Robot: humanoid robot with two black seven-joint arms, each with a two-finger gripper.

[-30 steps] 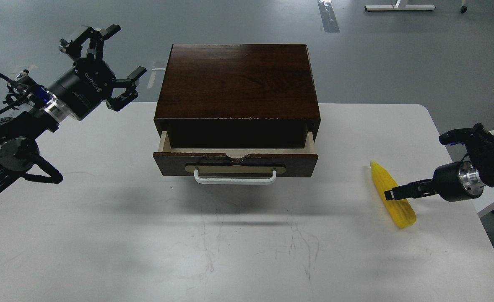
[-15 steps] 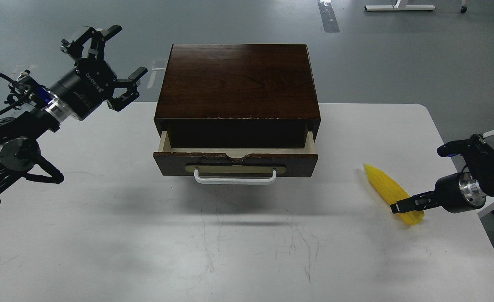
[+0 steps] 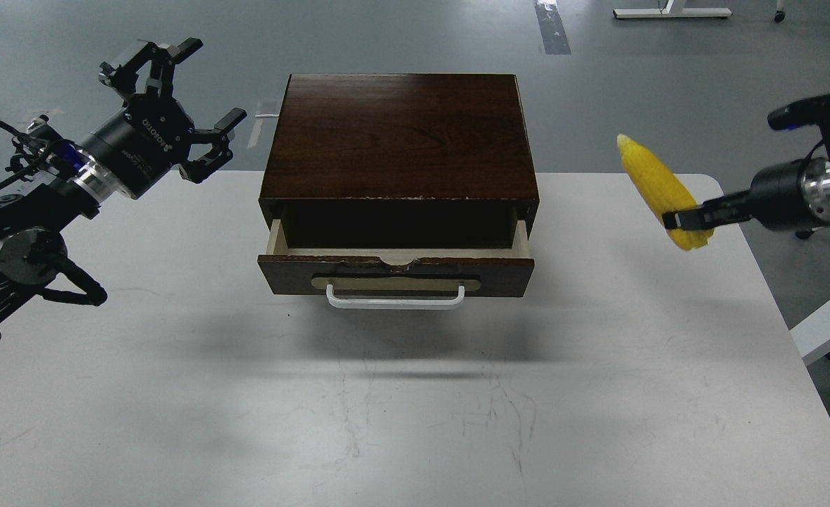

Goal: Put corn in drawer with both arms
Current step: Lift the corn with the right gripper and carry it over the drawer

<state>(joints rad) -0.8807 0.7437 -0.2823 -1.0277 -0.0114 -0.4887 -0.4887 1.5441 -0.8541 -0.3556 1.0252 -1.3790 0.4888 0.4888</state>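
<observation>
The yellow corn (image 3: 658, 184) hangs in the air at the right, above the table's far right edge, tip up and to the left. My right gripper (image 3: 681, 220) is shut on its thick lower end. The dark brown drawer (image 3: 395, 269) of the cabinet (image 3: 399, 137) is pulled partly open, showing its pale interior and white bar handle (image 3: 395, 301). My left gripper (image 3: 170, 105) is open and empty, raised left of the cabinet's back corner.
The white table (image 3: 401, 394) bears only the cabinet. A second white table edge (image 3: 827, 324) stands at the right. The grey floor lies beyond the table's far edge.
My right gripper closed on the corn on the table and lifted it well above the table, up and slightly right. The left arm has hardly moved. The drawer is unchanged.
</observation>
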